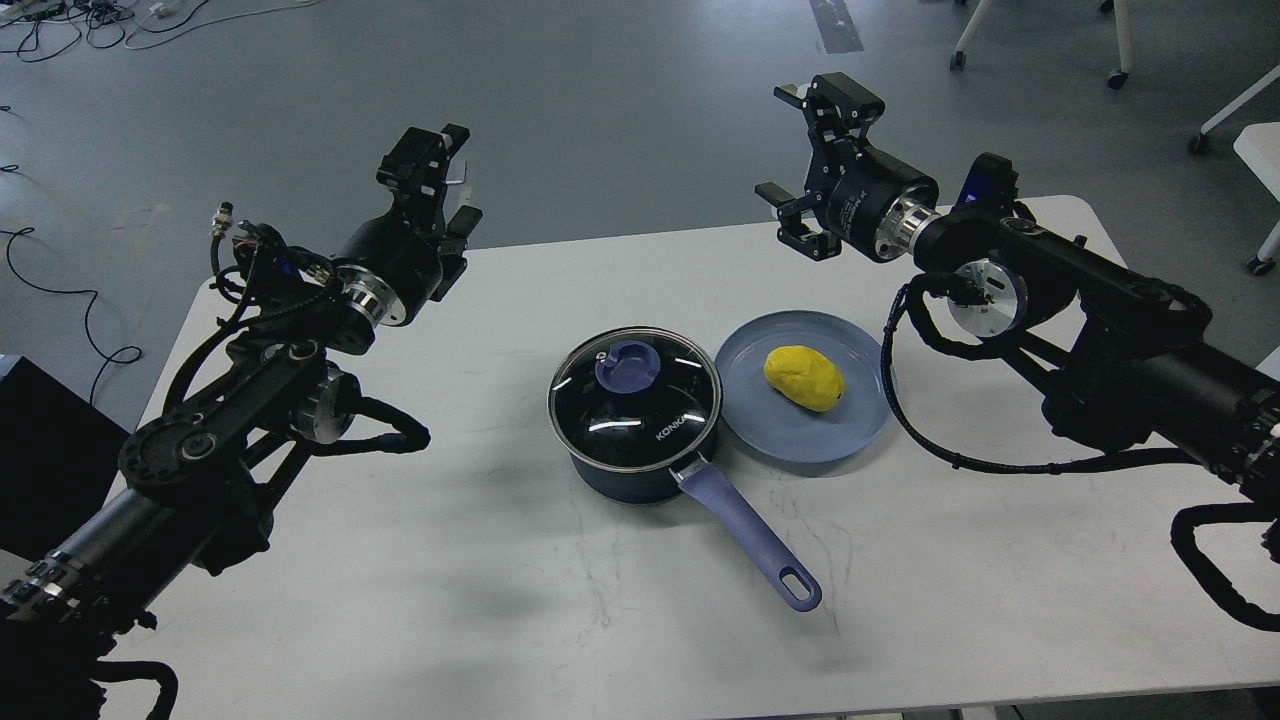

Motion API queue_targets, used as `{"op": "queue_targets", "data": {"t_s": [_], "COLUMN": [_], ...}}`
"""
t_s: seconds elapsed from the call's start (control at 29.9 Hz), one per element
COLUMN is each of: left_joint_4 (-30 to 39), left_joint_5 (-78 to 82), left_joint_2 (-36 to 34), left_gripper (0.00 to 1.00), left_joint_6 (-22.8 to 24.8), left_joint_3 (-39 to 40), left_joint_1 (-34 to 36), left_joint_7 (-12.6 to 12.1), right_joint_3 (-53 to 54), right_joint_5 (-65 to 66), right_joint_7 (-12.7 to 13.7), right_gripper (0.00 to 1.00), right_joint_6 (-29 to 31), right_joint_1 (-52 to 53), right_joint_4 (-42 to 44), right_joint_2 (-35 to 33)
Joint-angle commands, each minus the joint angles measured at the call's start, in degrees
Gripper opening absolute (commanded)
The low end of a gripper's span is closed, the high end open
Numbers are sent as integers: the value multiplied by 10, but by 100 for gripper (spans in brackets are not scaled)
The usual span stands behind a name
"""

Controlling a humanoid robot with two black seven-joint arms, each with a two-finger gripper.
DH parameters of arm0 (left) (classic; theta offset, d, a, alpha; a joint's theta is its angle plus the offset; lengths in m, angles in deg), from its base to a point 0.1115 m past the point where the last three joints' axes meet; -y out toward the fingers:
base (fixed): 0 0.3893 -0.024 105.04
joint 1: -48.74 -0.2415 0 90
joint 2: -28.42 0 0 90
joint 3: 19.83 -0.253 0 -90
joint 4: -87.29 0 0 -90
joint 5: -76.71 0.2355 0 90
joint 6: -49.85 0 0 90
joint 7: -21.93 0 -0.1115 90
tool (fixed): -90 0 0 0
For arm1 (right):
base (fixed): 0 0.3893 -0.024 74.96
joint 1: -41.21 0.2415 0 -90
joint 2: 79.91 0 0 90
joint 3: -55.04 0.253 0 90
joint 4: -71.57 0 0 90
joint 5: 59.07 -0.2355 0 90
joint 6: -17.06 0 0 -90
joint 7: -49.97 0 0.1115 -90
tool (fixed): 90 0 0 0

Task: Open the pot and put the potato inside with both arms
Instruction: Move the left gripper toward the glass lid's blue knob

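A dark pot [640,455] with a glass lid [634,396] and a purple knob [625,365] stands at the table's middle, lid on. Its purple handle [747,537] points to the front right. A yellow potato [804,378] lies on a blue plate [800,435] just right of the pot. My left gripper [445,188] hangs over the table's far left edge, well left of the pot, open and empty. My right gripper [808,160] is raised behind the plate, open and empty.
The white table [560,600] holds only the pot and plate. Grey floor lies beyond its far edge, with cables [60,290] at the left and chair legs [1120,40] at the far right.
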Motion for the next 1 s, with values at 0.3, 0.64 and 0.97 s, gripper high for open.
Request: {"op": "queue_targets", "data": {"t_s": [0.3,0.64,0.97], "left_joint_4": [22,7,7], "left_joint_5": [193,225,594], "left_joint_2": [-42,-45,-41], "left_gripper": [99,98,98], "left_joint_6": [-68,-36,-150], "left_joint_3": [0,-79,-198], "left_joint_1": [24,48,82], "left_joint_7": [102,96,125], "right_joint_3": [33,52,63], "right_joint_5": [-2,-2,-2], "right_joint_7": [0,-2,-6], "right_gripper": [100,100,100], "right_joint_6": [6,6,5], "right_joint_1": [-35,-35,-36], "right_joint_4": [-3,-2,1], "right_joint_2": [-13,-30,-49]}}
